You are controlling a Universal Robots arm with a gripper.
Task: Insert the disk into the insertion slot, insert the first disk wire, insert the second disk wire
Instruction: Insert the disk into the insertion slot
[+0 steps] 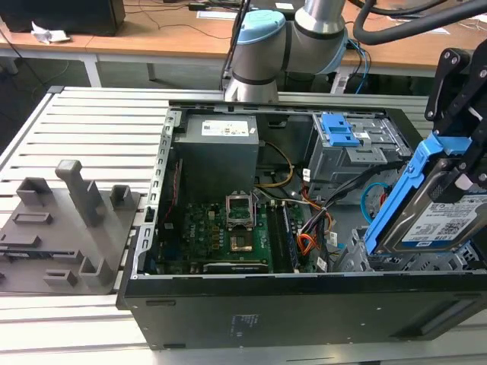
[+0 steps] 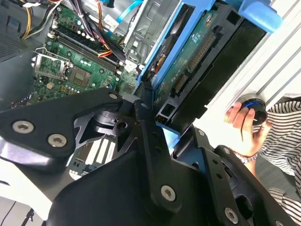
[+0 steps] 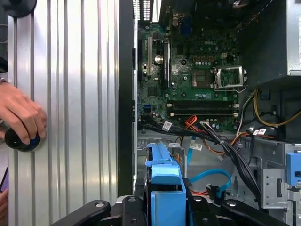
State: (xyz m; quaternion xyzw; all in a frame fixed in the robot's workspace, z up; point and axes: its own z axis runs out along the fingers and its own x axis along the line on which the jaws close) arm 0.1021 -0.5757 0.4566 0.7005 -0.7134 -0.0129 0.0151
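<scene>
My gripper [image 1: 459, 160] is shut on the disk [image 1: 445, 217], a silver drive with a white-and-blue label in a bright blue carrier. The disk hangs tilted above the case's front corner on the exterior view's right. Just below it lies the insertion slot [image 1: 359, 257], a low grey perforated cage. In the second wrist view the disk's green underside [image 2: 195, 54] runs up from the black fingers [image 2: 146, 122]. The carrier's blue handle [image 3: 164, 186] is close in the first wrist view. The second disk wire [image 3: 209, 175], thin and light blue, loops inside the case [image 1: 371, 199]. I cannot tell which loose cable is the first disk wire.
A taller grey bay with a blue latch [image 1: 340, 135] stands behind the slot. The motherboard [image 1: 228, 232] and an orange cable [image 1: 306, 243] lie in the open case. A person's hand [image 3: 21, 117] rests on a dark knob on the slatted table. Grey fixtures [image 1: 68, 220] stand on the exterior view's left.
</scene>
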